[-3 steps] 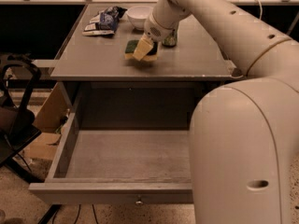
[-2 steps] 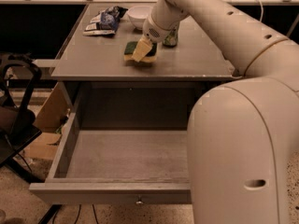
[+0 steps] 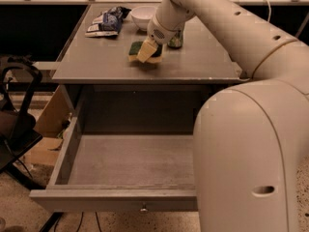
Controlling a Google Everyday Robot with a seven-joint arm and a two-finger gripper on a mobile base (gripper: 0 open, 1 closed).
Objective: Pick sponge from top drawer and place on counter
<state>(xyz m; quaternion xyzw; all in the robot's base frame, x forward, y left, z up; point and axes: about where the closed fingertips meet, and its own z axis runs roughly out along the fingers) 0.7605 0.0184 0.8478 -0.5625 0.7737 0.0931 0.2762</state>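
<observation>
The sponge (image 3: 136, 48), dark green on top with a yellow base, is at the middle of the grey counter (image 3: 207, 62), low over its surface or resting on it. My gripper (image 3: 146, 52) reaches down from the right and is opening around the sponge, with one pale finger (image 3: 145, 53) lying across it. The top drawer (image 3: 63, 153) stands pulled out below the counter. Its grey floor is bare and a small metal knob (image 3: 143, 209) shows on its front. My arm and body cover the drawer's right part.
A white bowl (image 3: 144, 16) and blue-and-white snack packets (image 3: 107, 22) lie at the back of the counter. A small dark container (image 3: 175, 38) stands just right of the gripper. A black chair (image 3: 14, 110) and a cardboard box (image 3: 48, 124) stand left of the drawer.
The gripper and sponge have stayed in the same place. The drawer has not moved.
</observation>
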